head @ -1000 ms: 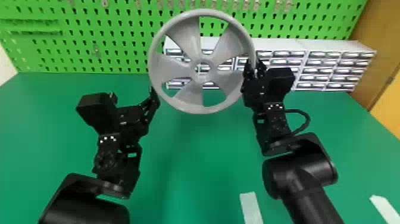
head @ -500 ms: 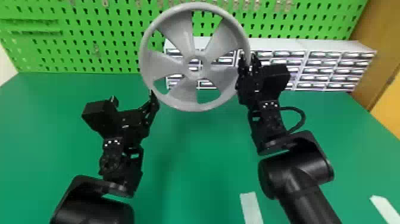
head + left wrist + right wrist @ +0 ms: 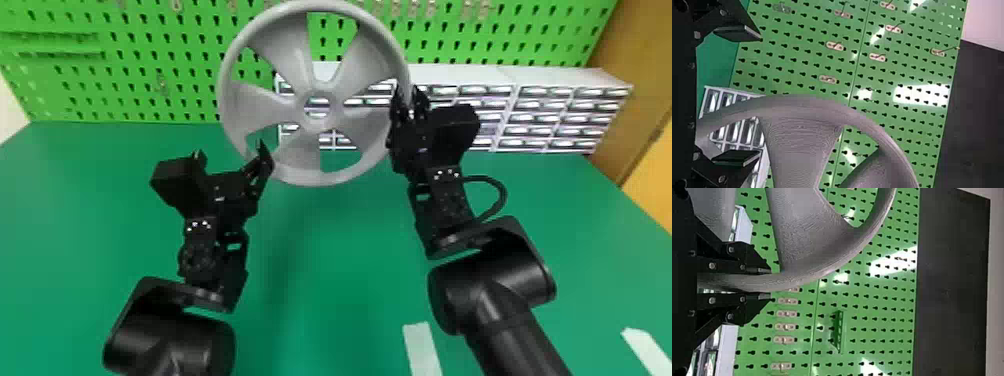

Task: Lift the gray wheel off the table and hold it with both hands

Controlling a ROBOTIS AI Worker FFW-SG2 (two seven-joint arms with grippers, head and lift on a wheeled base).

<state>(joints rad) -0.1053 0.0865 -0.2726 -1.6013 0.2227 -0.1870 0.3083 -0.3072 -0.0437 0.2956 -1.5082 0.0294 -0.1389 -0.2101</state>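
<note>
Gray wheel (image 3: 319, 178): up off the desk (image 3: 325, 280), standing roughly upright with its spoked face toward the head camera, above the middle of the desk.

Right gripper (image 3: 411, 107): closed on the wheel's right-hand rim. In the right wrist view, the rim runs between both fingers (image 3: 764, 271), which press on it from either side.

Left gripper (image 3: 231, 159): wide open, at the wheel's lower left. The left wrist view puts the rim inside the gap, much nearer one finger than the other. No grip on it; whether that nearer finger touches the rim, cannot tell.

Surroundings: green pegboard (image 3: 165, 60) with small metal hooks rises at the far side. White drawer units (image 3: 450, 80) line the far edge, behind the wheel and on to the right. Near side of desk, right of middle: one pale strip (image 3: 421, 345), with a second strip (image 3: 647, 350) farther right.
</note>
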